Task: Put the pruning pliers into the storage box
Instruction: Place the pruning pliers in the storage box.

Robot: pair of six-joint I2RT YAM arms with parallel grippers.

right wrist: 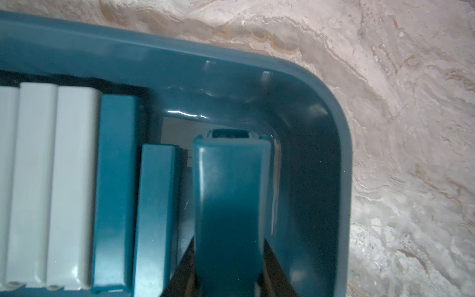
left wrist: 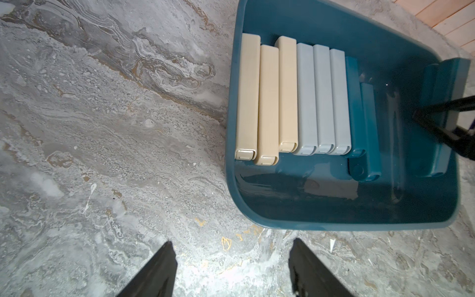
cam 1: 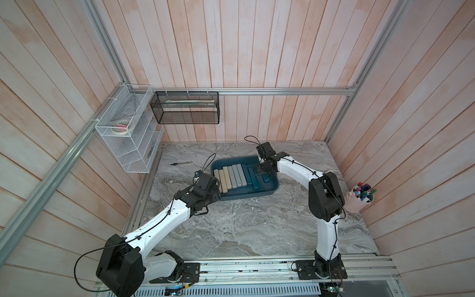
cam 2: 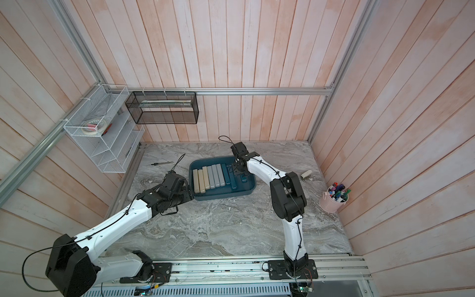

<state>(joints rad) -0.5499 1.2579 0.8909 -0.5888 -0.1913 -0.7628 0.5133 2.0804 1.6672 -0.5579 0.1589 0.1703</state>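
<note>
Robot lab test cell: plank wall panels (cam 1: 257, 51), aluminium frame (cam 1: 282, 91), marble-look tabletop (cam 1: 244, 226), arms (cam 1: 164, 221) bolted to rail (cam 1: 257, 267).

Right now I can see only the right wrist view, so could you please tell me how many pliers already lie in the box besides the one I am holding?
Observer: Eight: three beige pliers, three grey pliers and two teal pliers lie side by side in the storage box.
Operator: Thank you. Where is the left gripper?
Observer: The left gripper hangs open over the table, beside the box's beige end, holding nothing.
Operator: What lies on the table on that arm's side?
Observer: A thin silver tool lies beyond the left gripper, near the white wire rack.
</note>
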